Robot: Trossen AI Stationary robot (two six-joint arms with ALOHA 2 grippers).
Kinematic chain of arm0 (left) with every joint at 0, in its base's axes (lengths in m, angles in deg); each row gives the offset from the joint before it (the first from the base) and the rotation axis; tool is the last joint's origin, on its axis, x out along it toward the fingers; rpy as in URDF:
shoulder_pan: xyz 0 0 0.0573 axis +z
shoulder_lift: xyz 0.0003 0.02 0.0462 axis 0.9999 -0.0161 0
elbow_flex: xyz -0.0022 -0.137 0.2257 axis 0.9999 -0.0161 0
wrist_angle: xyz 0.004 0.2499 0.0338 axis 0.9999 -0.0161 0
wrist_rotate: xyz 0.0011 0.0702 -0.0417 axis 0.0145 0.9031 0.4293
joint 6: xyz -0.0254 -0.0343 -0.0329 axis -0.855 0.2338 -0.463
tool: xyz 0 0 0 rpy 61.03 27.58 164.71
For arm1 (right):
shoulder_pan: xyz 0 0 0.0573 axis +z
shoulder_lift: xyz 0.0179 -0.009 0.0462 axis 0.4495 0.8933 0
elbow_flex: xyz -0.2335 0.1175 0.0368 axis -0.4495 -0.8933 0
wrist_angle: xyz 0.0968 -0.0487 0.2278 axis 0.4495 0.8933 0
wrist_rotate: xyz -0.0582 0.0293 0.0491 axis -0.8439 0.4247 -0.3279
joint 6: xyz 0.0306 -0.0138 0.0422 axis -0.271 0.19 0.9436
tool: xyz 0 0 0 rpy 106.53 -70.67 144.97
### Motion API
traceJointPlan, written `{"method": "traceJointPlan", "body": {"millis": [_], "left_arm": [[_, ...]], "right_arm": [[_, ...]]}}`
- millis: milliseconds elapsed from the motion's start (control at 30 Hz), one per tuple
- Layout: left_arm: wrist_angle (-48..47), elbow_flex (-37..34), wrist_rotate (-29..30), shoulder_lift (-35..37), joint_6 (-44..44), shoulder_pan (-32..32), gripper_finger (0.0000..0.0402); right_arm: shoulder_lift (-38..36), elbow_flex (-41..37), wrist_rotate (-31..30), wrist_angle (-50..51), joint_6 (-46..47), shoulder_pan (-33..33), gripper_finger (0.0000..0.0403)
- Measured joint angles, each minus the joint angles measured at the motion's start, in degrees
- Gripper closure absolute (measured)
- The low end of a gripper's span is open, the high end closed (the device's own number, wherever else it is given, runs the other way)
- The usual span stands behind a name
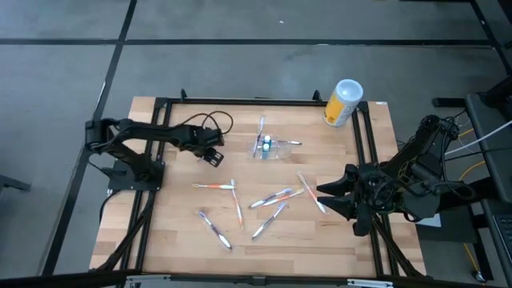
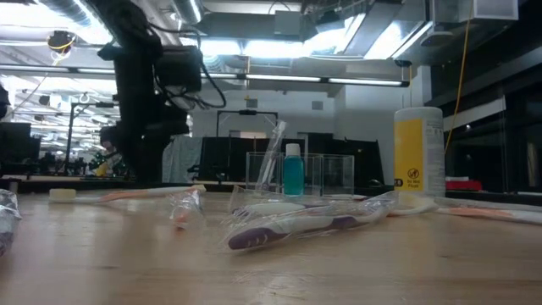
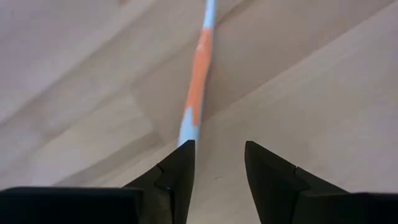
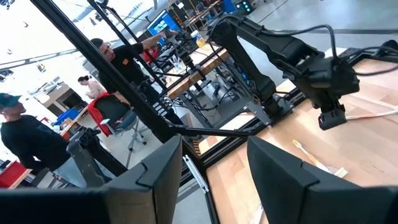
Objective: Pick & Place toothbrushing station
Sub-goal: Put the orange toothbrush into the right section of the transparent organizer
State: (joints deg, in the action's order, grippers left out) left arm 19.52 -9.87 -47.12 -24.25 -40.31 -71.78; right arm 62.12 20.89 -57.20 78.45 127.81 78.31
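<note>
Left claw (image 3: 217,163) low — over toothbrush (image 3: 198,81)

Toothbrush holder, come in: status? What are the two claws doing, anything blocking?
Left gripper open, above an orange toothbrush, empty. Right gripper open, waiting at the table's right. Holder upright mid-table, untouched. Loose toothbrushes scattered in front of it.

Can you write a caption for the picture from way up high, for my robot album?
Two robot arms flank a wooden table scattered with toothbrushes, a clear toothbrushing station and a yellow canister.
</note>
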Motion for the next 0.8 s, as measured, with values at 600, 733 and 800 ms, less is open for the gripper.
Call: {"method": "traceJointPlan", "body": {"millis": [600, 733, 800], "left_arm": [[0.3, 0.2, -1.2, -8.0, 5.3, 1.4, 0.0279], [0.8, 0.2, -3.9, -8.1, 6.5, 2.7, 0.0319], [1.0, 0.2, -4.5, -8.1, 6.6, 3.0, 0.0344]], "right_arm": [[0.0, 0.0, -0.1, -0.2, 1.0, 0.0, 0.0218], [0.0, 0.0, -0.1, -0.2, 1.0, 0.0, 0.0218], [0.0, 0.0, -0.1, -0.3, 1.0, 0.0, 0.0218]]}}
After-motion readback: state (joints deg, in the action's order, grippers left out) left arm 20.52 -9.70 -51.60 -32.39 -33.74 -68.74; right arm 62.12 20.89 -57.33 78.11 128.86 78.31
